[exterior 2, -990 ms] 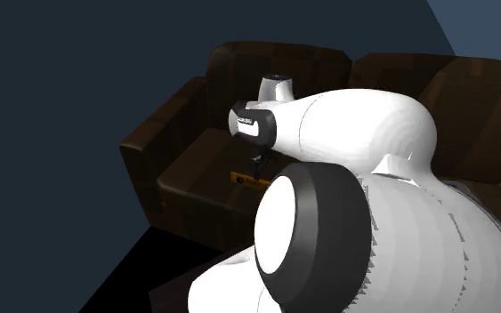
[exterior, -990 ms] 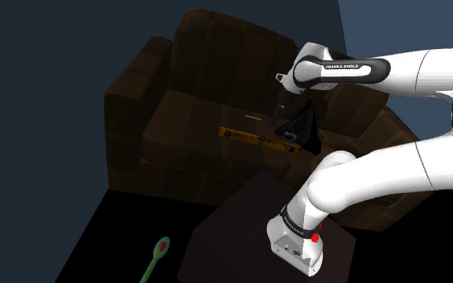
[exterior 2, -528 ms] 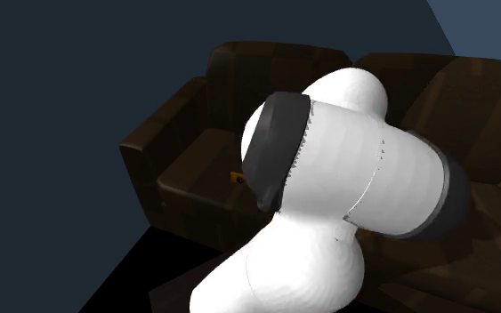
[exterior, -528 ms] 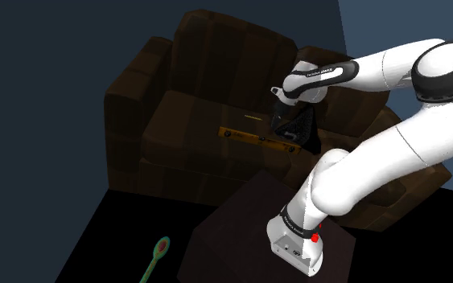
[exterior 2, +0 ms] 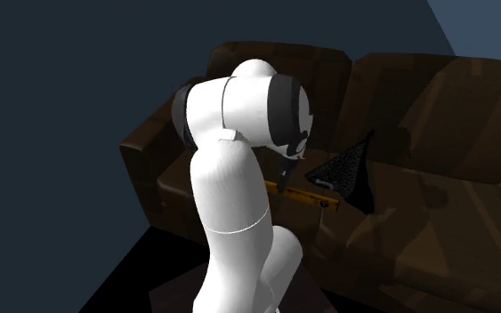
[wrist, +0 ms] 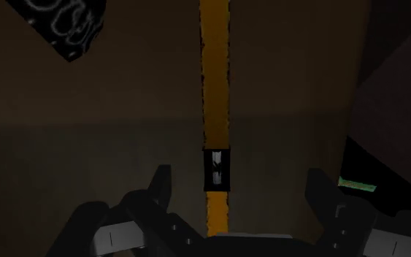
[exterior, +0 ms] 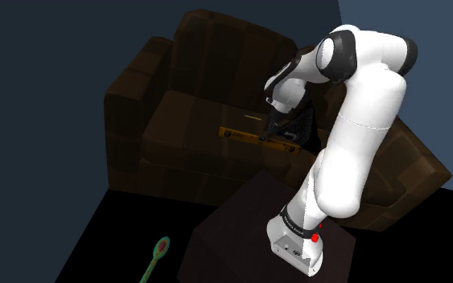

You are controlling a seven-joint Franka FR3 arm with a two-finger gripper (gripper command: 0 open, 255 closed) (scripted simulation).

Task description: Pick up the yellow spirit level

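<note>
The yellow spirit level [exterior: 249, 137] lies flat on the dark brown sofa's seat [exterior: 192, 133], its long side running across the cushion. In the second exterior view, part of the level [exterior 2: 315, 197] shows past the arm. My black gripper [exterior: 272, 129] hangs just above the level's middle. In the wrist view the level [wrist: 214, 102] runs straight away between the two fingers [wrist: 160, 187], its glass vial close in front of the hand. The gripper [wrist: 240, 191] is open, and neither finger touches the level.
A black patterned cloth [exterior: 303, 127] lies on the seat beside the gripper, also seen as the cloth [exterior 2: 346, 169]. A thin yellow stick [exterior: 253, 117] rests behind the level. The dark stand [exterior: 232, 229] fronts the sofa. A green spoon [exterior: 156, 256] lies on the black floor.
The arm has folded from a long sideways reach into an upright pose. The gripper has slid a little toward the shoulder view's left and lower, over the level.
</note>
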